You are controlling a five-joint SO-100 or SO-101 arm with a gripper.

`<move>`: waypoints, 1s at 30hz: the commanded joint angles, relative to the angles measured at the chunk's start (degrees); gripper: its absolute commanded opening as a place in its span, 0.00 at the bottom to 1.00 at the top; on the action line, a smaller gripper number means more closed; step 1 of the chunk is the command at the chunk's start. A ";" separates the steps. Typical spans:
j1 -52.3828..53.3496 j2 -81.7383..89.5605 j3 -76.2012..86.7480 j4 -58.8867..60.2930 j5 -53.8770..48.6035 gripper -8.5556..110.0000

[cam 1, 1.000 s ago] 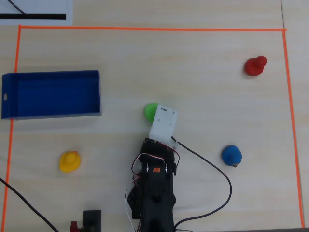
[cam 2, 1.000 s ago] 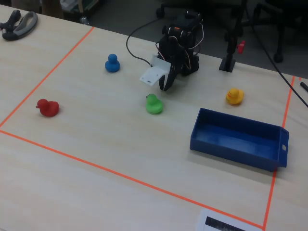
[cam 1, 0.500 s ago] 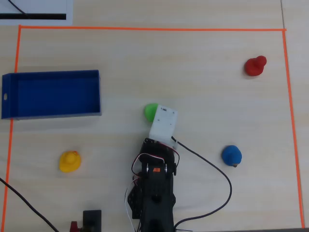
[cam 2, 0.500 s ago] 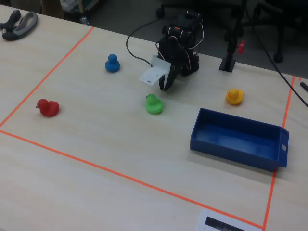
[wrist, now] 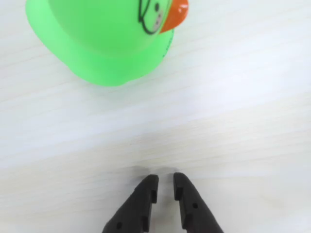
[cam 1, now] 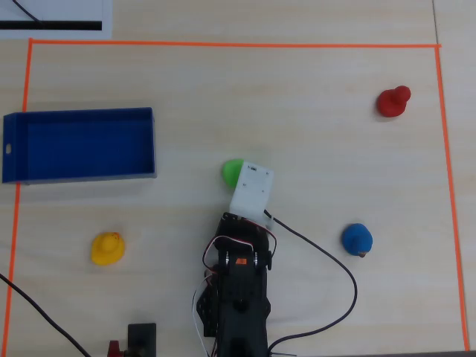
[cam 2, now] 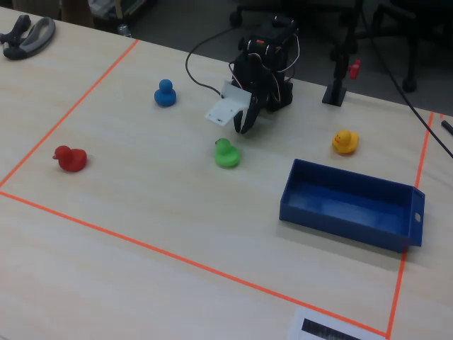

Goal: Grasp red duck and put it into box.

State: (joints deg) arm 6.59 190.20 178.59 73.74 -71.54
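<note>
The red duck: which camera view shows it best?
The fixed view: the red duck shows body and head from the side. The overhead view shows it only from above. The wrist view does not show it.

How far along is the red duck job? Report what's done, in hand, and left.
Done: nothing; the red duck sits on the table far from the box, which is empty. In hand: nothing; the gripper is nearly closed and empty, just short of the green duck, not the red one. Left: reach, grasp, carry, drop.
</note>
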 commanded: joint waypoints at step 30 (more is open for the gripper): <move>31.90 -76.29 -74.97 -41.04 -11.16 0.37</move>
State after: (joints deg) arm 36.91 124.54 111.36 37.27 -82.00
